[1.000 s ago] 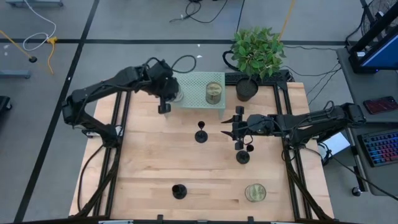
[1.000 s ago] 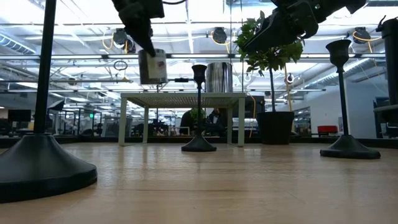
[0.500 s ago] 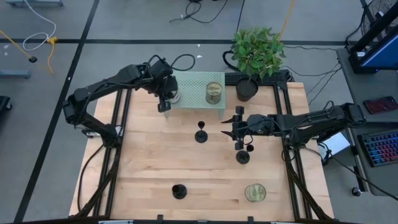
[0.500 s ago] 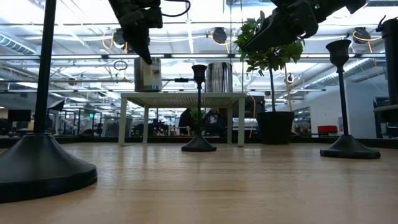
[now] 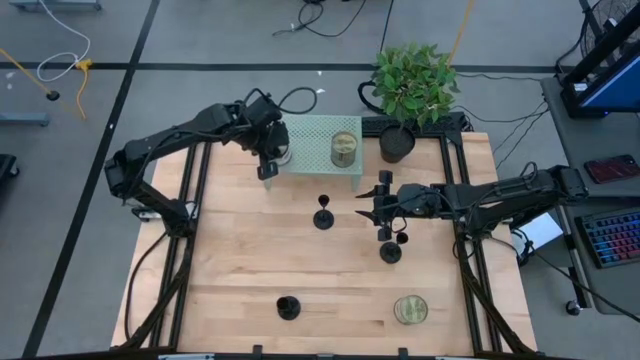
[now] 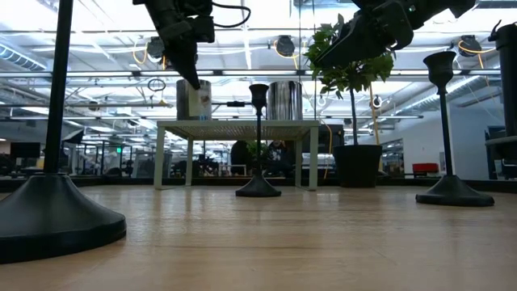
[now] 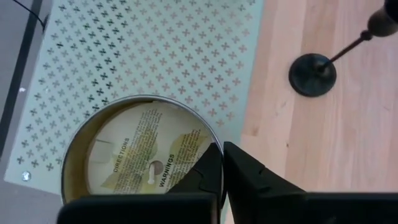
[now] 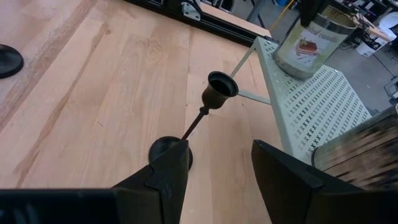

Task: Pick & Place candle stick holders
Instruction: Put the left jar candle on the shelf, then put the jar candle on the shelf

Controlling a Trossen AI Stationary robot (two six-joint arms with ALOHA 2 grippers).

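Three black candle stick holders stand on their round bases on the wooden table: one mid-table (image 5: 323, 215), one to its right (image 5: 390, 247), one near the front (image 5: 289, 307). My left gripper (image 5: 268, 166) is shut on a tin candle jar (image 7: 134, 155) that stands on the pale green perforated stand (image 5: 318, 165). My right gripper (image 5: 372, 212) hangs open above the table, pointing at the middle holder (image 8: 205, 109), which shows between its fingers without touching them. My left gripper pinches the tin's rim (image 7: 213, 138), one finger inside the open tin and one outside its wall. The fingers slant down from above, from the table's left. The tin (image 6: 194, 99) stands upright with its bottom on the stand's top.
A second tin (image 5: 343, 148) stands on the same stand, and a third (image 5: 410, 308) on the table at the near right. A black pot with a green plant (image 5: 397, 143) stands at the far right corner. Bare wood lies at the near left.
My left gripper has gone down and a little toward the table's right with the tin. The tin hung tilted above the stand's left end; it now stands upright on the stand's top. The gripper has stayed shut on it.
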